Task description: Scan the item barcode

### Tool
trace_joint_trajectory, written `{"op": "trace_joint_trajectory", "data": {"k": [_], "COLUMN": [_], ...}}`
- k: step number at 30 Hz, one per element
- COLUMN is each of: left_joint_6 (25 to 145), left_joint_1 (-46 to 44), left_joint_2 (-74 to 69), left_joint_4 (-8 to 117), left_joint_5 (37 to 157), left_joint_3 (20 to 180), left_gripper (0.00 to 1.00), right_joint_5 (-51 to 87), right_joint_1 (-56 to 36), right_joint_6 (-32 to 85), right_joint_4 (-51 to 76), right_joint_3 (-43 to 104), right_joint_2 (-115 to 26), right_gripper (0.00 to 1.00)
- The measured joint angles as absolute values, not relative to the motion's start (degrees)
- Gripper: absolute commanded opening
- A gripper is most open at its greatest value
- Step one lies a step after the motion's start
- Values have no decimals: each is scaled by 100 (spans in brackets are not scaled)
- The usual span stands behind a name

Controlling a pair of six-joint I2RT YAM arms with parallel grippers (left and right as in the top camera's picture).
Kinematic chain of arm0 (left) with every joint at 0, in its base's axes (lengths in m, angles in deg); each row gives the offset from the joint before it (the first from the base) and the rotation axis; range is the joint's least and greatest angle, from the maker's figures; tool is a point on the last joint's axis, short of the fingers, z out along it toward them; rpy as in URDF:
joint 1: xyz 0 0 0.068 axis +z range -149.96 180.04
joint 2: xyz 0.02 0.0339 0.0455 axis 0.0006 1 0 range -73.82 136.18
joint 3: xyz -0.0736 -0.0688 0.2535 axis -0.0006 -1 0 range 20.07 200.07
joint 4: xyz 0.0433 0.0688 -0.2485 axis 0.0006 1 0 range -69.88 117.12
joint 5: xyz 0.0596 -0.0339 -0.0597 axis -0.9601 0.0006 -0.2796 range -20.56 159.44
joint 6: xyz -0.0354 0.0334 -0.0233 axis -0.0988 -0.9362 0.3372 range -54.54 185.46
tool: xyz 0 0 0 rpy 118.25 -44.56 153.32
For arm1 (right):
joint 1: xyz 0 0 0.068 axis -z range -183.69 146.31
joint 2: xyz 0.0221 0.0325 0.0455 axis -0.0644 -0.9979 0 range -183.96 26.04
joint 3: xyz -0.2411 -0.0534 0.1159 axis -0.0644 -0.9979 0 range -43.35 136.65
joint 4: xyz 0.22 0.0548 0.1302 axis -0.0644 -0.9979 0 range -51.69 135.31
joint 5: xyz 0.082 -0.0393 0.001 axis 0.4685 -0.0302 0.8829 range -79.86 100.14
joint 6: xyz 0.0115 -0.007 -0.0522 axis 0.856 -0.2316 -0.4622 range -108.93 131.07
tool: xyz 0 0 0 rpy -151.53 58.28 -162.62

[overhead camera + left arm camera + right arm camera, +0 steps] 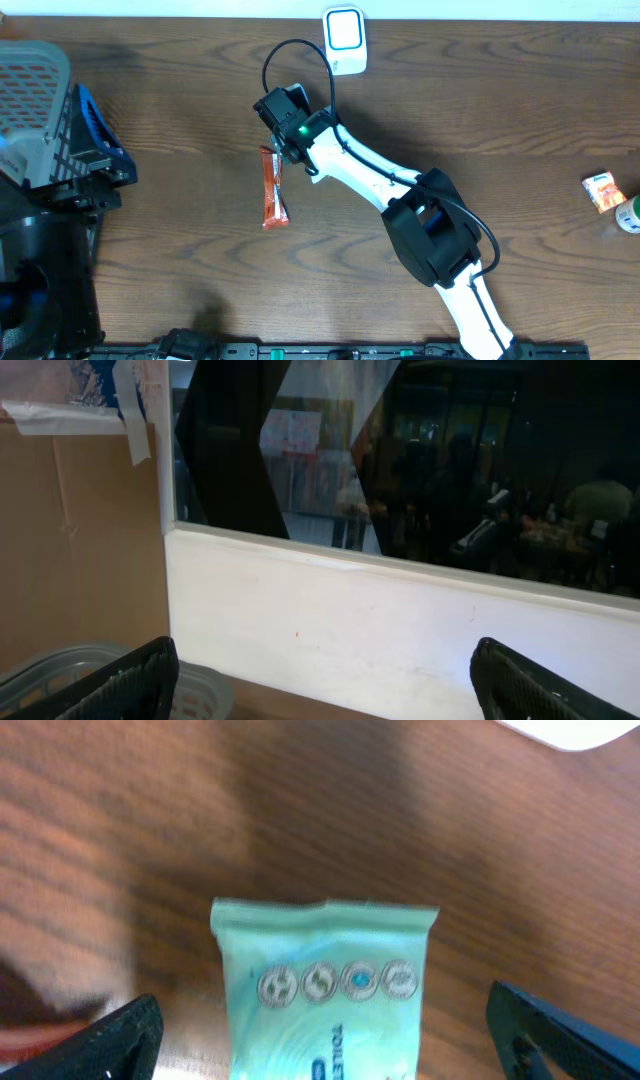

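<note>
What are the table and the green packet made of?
The table looks like dark brown wood, or maybe a wood-look coating, with a dull finish: grain lines run across it. The green packet seems to be soft plastic film, a bit shiny: it has a flat sealed top edge and wrinkles.

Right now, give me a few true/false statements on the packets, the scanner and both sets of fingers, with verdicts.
1. The right fingers stand wide apart, with the green packet lying on the table between them. True.
2. The orange packet sits in the basket. False: it lies on the table beside the right arm's tip, well apart from the basket.
3. The white scanner sits at the table's edge, at the top of the overhead view. True.
4. The left fingers grip a packet. False: they stand wide apart with nothing between them.
</note>
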State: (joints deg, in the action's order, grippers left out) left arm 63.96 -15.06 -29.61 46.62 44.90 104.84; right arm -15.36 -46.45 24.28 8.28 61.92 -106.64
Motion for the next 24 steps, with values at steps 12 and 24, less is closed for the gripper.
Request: {"op": "trace_joint_trajectory", "data": {"k": [12, 24], "left_joint_6": [6396, 6398], "left_joint_1": [-1506, -1506], "left_joint_2": [-2961, -2961], "left_joint_4": [4667, 4669], "left_joint_5": [4490, 4490], "left_joint_3": [10484, 10484], "left_gripper": [93, 93], "right_joint_5": [-1737, -1562], "right_joint_1": [-4612, -4536], "right_joint_6": [2190, 2072], "right_joint_4": [657, 76], "right_joint_3": [6271, 6496], "right_joint_2": [-10953, -11084], "right_gripper": [89, 1]}}
